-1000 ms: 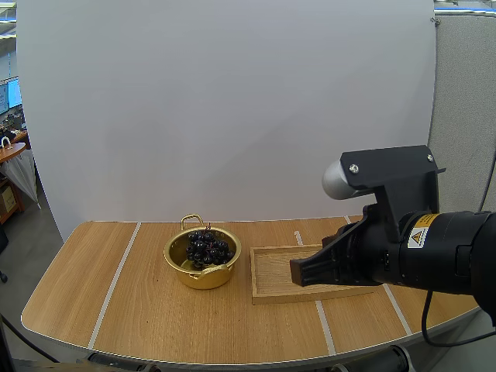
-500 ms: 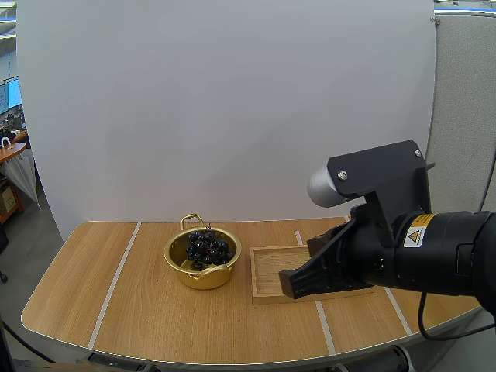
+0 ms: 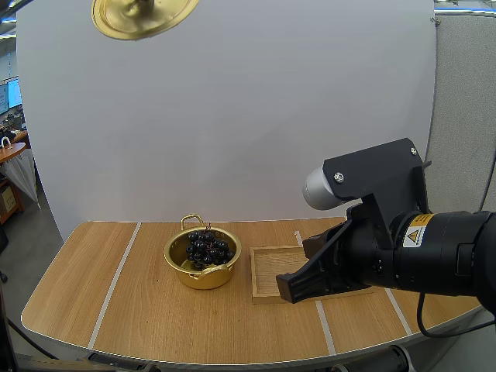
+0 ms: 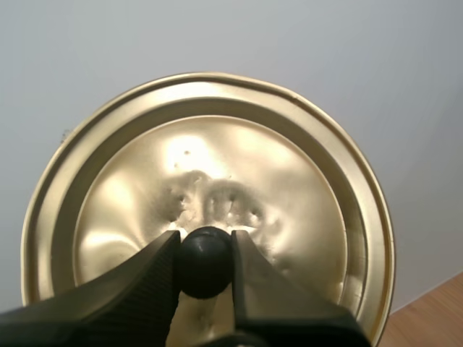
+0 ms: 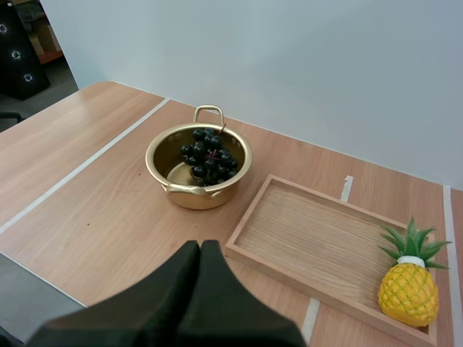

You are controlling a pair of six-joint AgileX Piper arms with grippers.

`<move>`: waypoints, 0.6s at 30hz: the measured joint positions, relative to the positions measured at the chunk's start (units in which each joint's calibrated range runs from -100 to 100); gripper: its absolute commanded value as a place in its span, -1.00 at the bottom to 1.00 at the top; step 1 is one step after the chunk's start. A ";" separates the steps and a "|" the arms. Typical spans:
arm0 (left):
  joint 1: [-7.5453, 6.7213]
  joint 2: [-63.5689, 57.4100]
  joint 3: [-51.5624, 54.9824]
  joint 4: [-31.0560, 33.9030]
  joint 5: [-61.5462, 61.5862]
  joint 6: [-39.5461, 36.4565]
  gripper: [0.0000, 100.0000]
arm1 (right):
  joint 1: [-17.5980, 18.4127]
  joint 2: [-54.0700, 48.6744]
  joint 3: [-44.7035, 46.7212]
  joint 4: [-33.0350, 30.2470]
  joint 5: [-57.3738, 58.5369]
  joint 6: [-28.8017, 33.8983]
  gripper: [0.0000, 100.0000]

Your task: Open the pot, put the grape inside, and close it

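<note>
While the left gripper (image 4: 206, 244) pinches the lid (image 4: 217, 144) by its knob (image 4: 205, 264), high over the table (image 3: 116, 310), grapes (image 3: 208, 246) sit in the open pot (image 3: 203, 275); right gripper (image 5: 200, 269) hovers clenched on nothing, apparently above the tray's (image 5: 318, 238) edge.

A robot lab in an office: taped wooden table (image 3: 147, 325), white screen (image 3: 248, 124), monitors (image 3: 9, 94) beyond.

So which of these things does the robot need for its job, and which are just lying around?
For the job: the pot, the grapes already in it, and the lid, held up by its knob in the left claw.
Just lying about: the tray and the pineapple standing in it.
</note>
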 measured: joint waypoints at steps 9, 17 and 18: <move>0.00 0.00 10.31 0.00 2.78 0.62 -1.00 | 3.03 0.00 0.00 -1.71 0.00 0.77 -1.00; 0.00 0.00 19.07 -0.81 2.78 4.27 -1.00 | 3.70 0.00 0.00 -3.09 0.00 1.83 -1.00; 0.00 0.12 20.85 -1.31 2.49 5.09 -1.00 | 3.70 0.00 0.00 -3.09 0.00 1.83 -1.00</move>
